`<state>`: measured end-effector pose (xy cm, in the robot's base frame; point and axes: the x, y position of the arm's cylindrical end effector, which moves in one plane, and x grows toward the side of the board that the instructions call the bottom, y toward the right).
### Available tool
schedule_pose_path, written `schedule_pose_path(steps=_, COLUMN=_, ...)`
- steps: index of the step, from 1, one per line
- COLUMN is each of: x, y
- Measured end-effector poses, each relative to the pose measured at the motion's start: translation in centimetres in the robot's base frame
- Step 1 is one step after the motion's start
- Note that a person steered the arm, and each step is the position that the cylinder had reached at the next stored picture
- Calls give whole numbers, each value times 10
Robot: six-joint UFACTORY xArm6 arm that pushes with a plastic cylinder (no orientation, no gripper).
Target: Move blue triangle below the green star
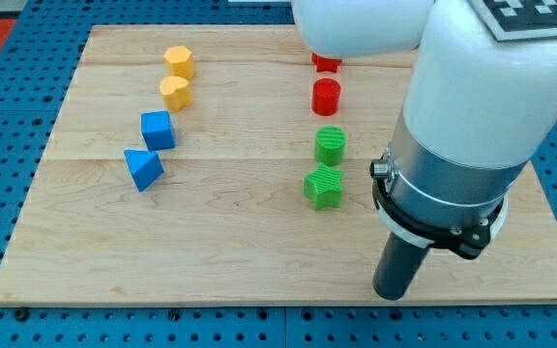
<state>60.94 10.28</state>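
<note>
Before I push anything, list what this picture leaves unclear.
- Upper red block: camera view, top half hidden by the arm's white body; shape unreadable.
- My tip: rests near the board's bottom edge, right of the green star; its contact with the wood cannot be judged.
- Arm: cut off by the view's top.

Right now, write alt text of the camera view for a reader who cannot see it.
My tip rests on a wooden board near the view's bottom right, below and right of the green star. The blue triangle sits far off at the view's left, beside a blue cube and two yellow blocks; a green cylinder and red blocks line up above the star.
</note>
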Motion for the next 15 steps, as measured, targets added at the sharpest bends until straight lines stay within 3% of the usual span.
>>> schedule_pose_path(steps=2, x=-1, y=-25)
schedule_pose_path(steps=5, x=-69, y=-94)
schedule_pose_path(steps=6, x=-55, y=-130)
schedule_pose_path(steps=8, x=-25, y=-292)
schedule_pose_path(steps=9, x=-46, y=-378)
schedule_pose_path(steps=10, x=-76, y=-400)
schedule_pose_path(steps=12, x=-113, y=-378)
schedule_pose_path(steps=14, x=-116, y=-361)
schedule_pose_path(steps=15, x=-115, y=-283)
